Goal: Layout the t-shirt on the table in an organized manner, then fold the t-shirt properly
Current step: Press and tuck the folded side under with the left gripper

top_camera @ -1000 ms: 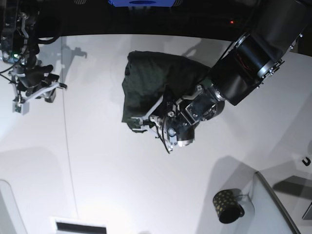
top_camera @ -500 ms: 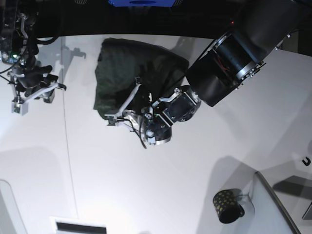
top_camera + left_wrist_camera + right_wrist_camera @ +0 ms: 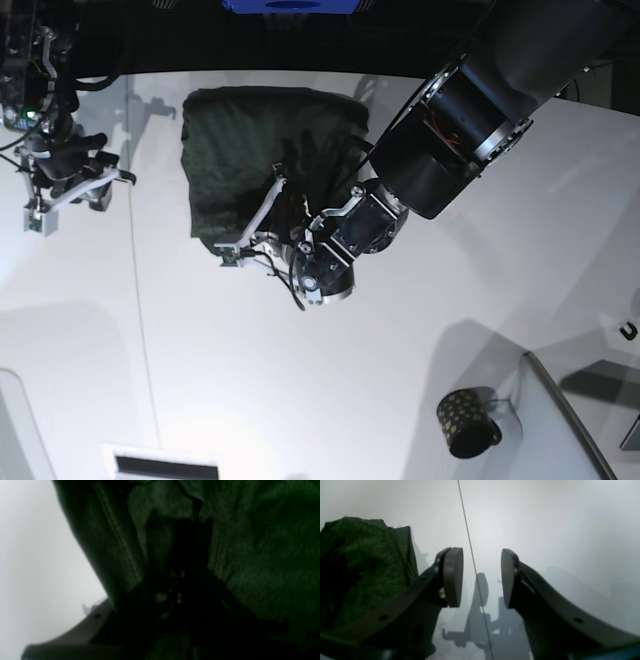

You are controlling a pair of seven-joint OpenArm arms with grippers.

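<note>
The t-shirt (image 3: pixel 262 150) lies bunched in a dark green heap on the far part of the table (image 3: pixel 330 390), close to its curved back edge. Its sleeves and collar cannot be made out; the folds are too dark. The left gripper (image 3: pixel 240 243) is at the near edge of the heap, its fingers nearly closed on the fabric. In the left wrist view the cloth fills almost all the picture, with a stitched hem (image 3: pixel 117 540) running down to the fingers, but the fingertips themselves are lost in shadow, so the exact place of the pinch cannot be seen.

The right gripper (image 3: pixel 481 577) hangs over bare table with its pads (image 3: pixel 453 576) half apart and nothing between them. The thin dark seam (image 3: pixel 472 562) passes between the pads, and the shirt is well to the side of them. Only the base view shows the dotted mug (image 3: pixel 466 422), far from both grippers, beside a grey panel (image 3: pixel 560 420) that the frame cuts off.
</note>
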